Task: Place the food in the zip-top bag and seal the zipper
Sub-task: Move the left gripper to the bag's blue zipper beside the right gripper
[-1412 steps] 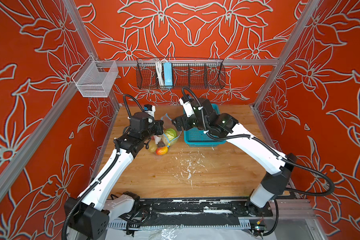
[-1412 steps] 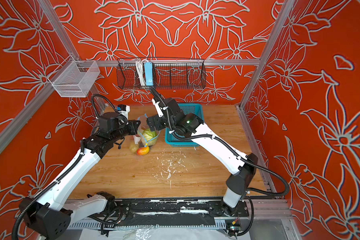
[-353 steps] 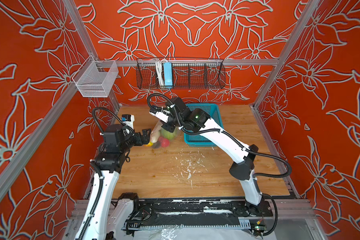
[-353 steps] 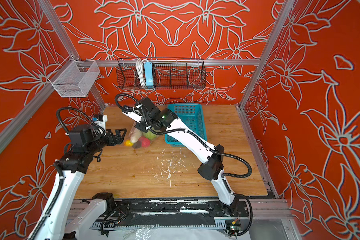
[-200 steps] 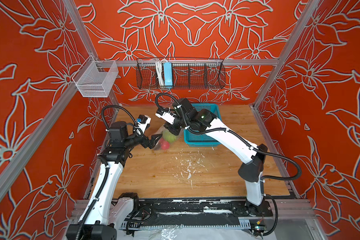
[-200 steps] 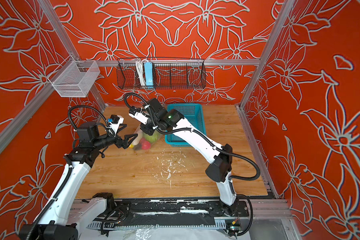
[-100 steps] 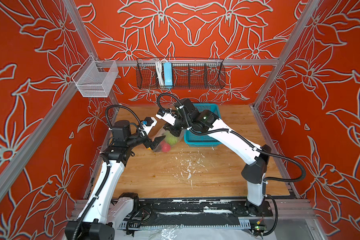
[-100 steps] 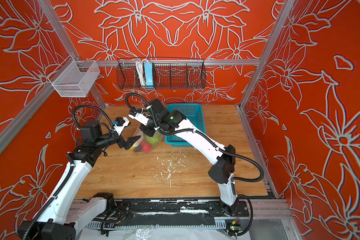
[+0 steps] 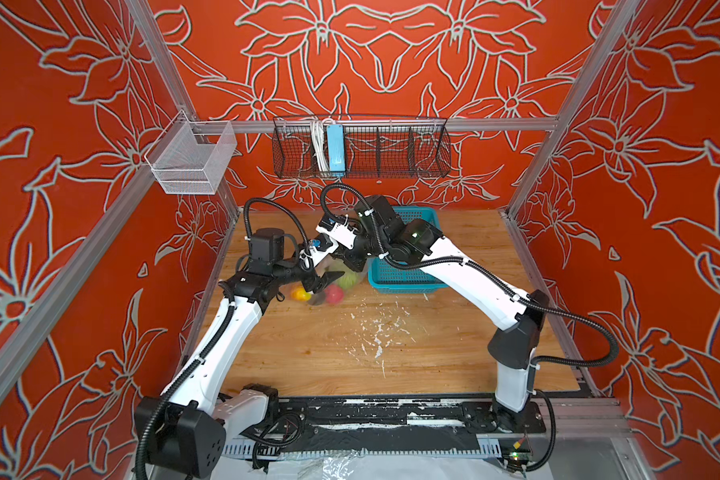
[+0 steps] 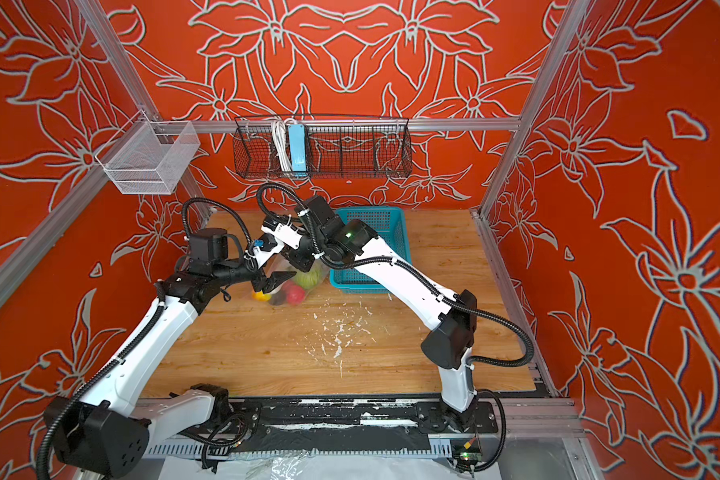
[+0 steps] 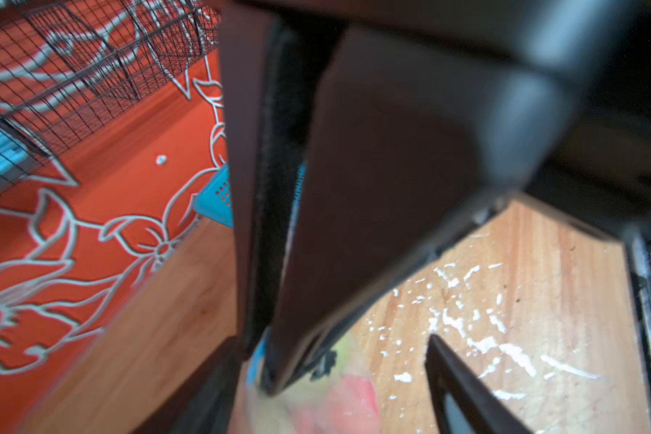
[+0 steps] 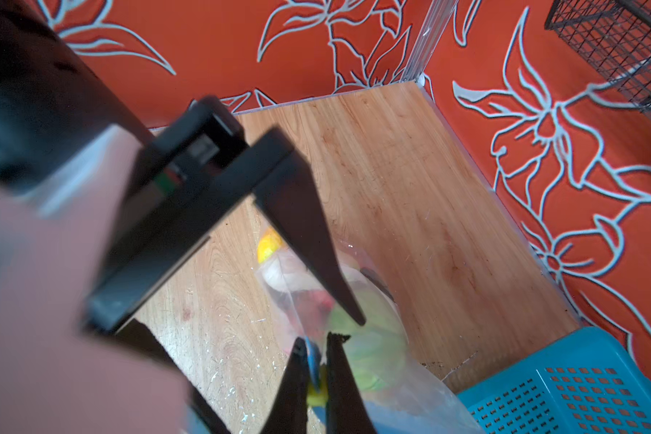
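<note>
My right jaws were clamped on the zipper (image 12: 312,359), pinching the light-blue strip close to its yellow tab (image 12: 316,399). The zip-top bag (image 12: 358,300) hung down from that grip. In both top views the bag sat towards the back left of the desk (image 9: 350,353), just beside the teal basket (image 9: 406,286). Whether its bottom rested on the wood or hung clear, I could not tell.

Through the clear plastic I saw the green cabbage (image 9: 348,281) uppermost and a red piece (image 9: 334,294) below it. A yellow piece (image 9: 300,294) lay at the end of the bag away from the basket, and I could not tell if it was inside the plastic.

My left jaws stood apart and held nothing, set either side of the bag's top edge right next to the right jaws. One left finger (image 12: 309,240) lay across the bag in the right wrist view. In the left wrist view the right arm's closed fingers (image 11: 354,188) filled the gap.

The left arm (image 9: 233,332) reached in from the left, and the right arm (image 9: 466,274) passed above the basket's corner.
</note>
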Motion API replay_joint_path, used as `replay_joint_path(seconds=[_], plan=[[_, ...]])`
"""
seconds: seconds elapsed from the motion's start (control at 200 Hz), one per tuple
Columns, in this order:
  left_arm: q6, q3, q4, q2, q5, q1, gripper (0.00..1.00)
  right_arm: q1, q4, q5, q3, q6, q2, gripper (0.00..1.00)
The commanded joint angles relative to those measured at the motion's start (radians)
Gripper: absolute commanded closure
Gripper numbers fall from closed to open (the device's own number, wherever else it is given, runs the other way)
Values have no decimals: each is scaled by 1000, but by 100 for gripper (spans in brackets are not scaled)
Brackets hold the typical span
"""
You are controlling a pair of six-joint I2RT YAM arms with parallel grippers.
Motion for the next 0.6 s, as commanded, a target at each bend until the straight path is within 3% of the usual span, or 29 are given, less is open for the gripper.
replay_joint_path(seconds=[0.0,0.165,0.305,0.596], plan=[[23,-2,-5,-7,-7,-8,38,3,10,-12,-19,-16,-41,100],[-22,-46,84,-51,-11,-9,57,0,0,-3,-24,-24,-39,100],[-113,-99,212,-82,-42,-9,100,-1,0,-13,-25,-18,-35,100],[-139,-96,187,-89,-26,-10,100,-6,-61,-32,5,-20,-7,100]])
